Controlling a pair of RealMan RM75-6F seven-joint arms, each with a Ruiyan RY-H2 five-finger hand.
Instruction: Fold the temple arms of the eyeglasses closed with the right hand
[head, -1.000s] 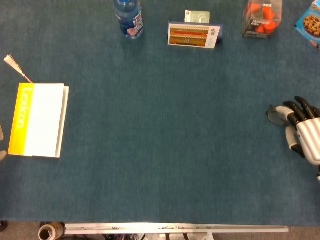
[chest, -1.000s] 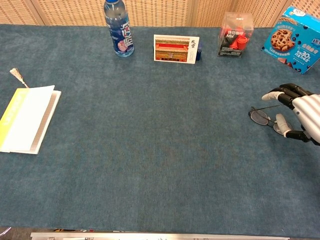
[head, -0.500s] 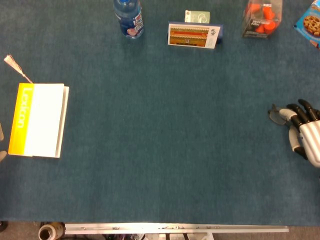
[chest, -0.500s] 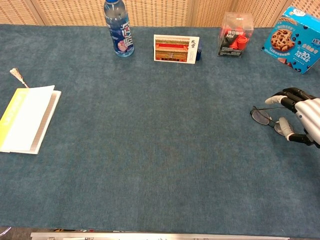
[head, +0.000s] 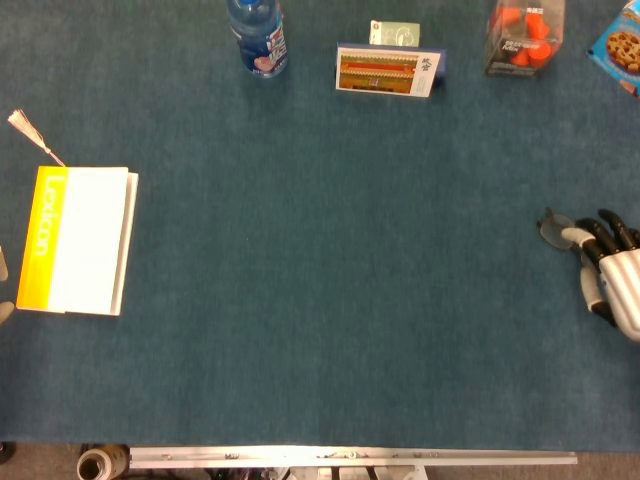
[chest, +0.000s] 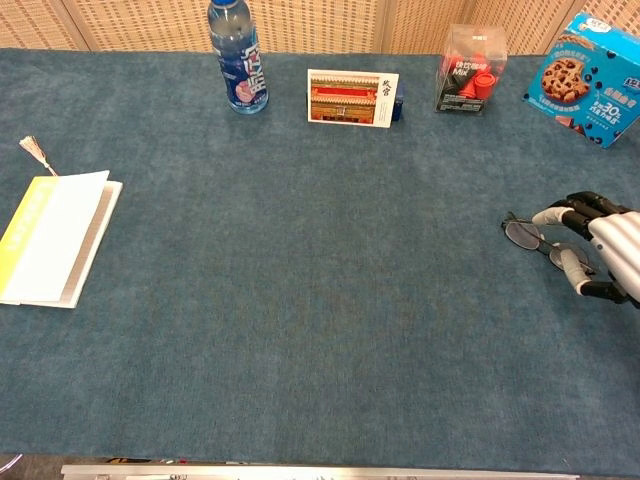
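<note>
The eyeglasses (chest: 523, 233) lie flat on the blue cloth near the right edge, thin dark frame with one lens (head: 552, 229) showing clearly in the head view. My right hand (chest: 600, 256) sits just to their right, low over the table. Its fingers (chest: 556, 215) are spread and curve above the glasses' right end, and the thumb lies below them. Nothing looks clamped between them. The hand (head: 612, 272) hides the right lens and the temple arms, so their position is unclear. My left hand's fingertips show at the left edge of the head view.
A yellow and white booklet (head: 80, 240) with a tassel lies at the left. Along the back stand a water bottle (chest: 233, 55), a picture card (chest: 351, 97), a clear box of red pieces (chest: 471, 70) and a cookie box (chest: 589, 80).
My right hand has slid back toward the right edge and nearer the table's front. The eyeglasses have stayed almost where they were, with more of the left lens uncovered.
</note>
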